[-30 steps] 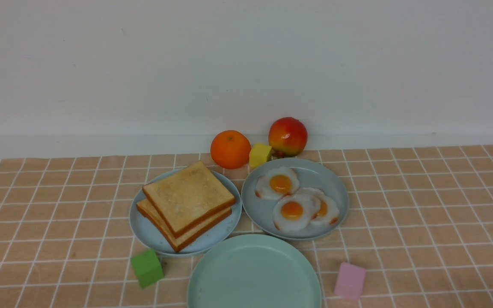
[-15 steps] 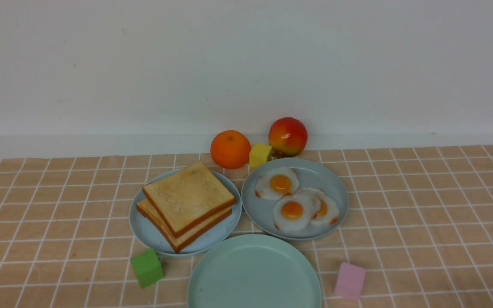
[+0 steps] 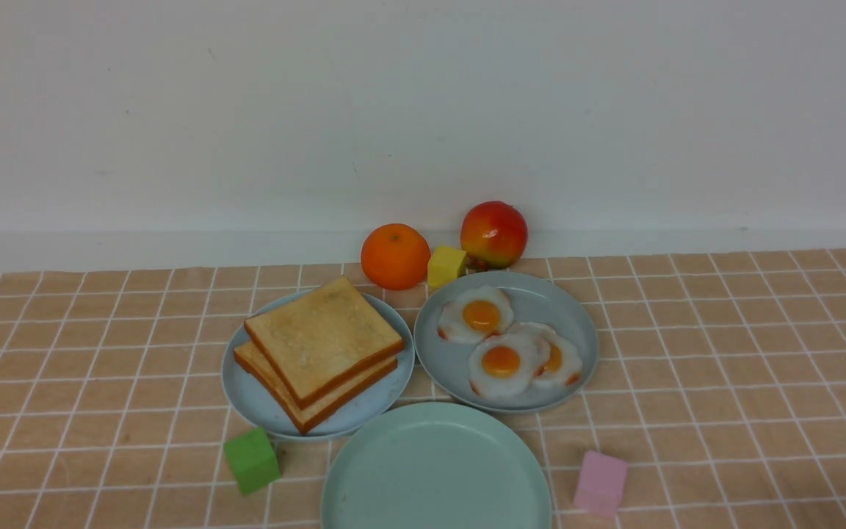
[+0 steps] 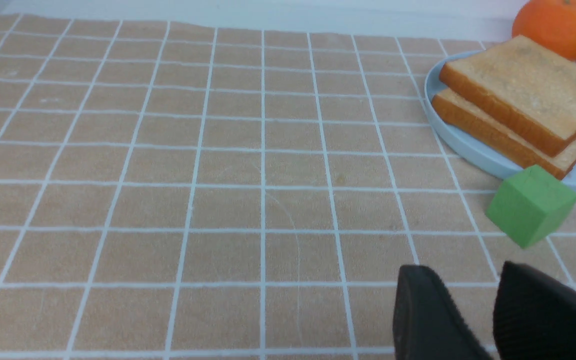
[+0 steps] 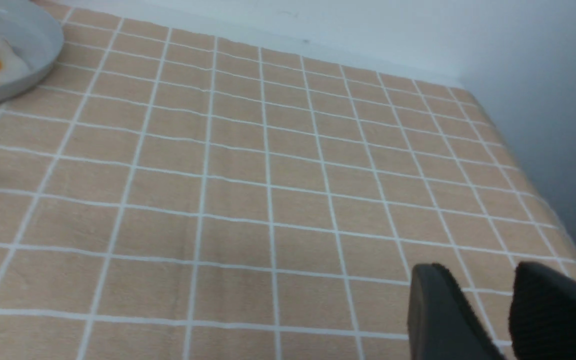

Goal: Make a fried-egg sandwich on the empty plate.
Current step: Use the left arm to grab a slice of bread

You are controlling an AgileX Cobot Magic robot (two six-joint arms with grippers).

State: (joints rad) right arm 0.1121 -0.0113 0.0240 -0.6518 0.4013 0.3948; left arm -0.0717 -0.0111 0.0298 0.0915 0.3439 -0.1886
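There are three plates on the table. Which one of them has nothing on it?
The mint-green plate at the front edge. The light blue plate carries two toast slices, and the grey-blue plate carries three fried eggs.

Nothing legible here — no words, labels, brands, numbers or signs anywhere.

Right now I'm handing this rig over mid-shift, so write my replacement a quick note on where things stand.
Left gripper: slightly open, empty, near the green cube. Right gripper: slightly open, empty, over the cloth.
Two toast slices stacked on the blue plate; three eggs on the grey plate; mint plate empty, nearest the robot.
Done: nothing. To do: toast, egg, toast onto the mint plate.
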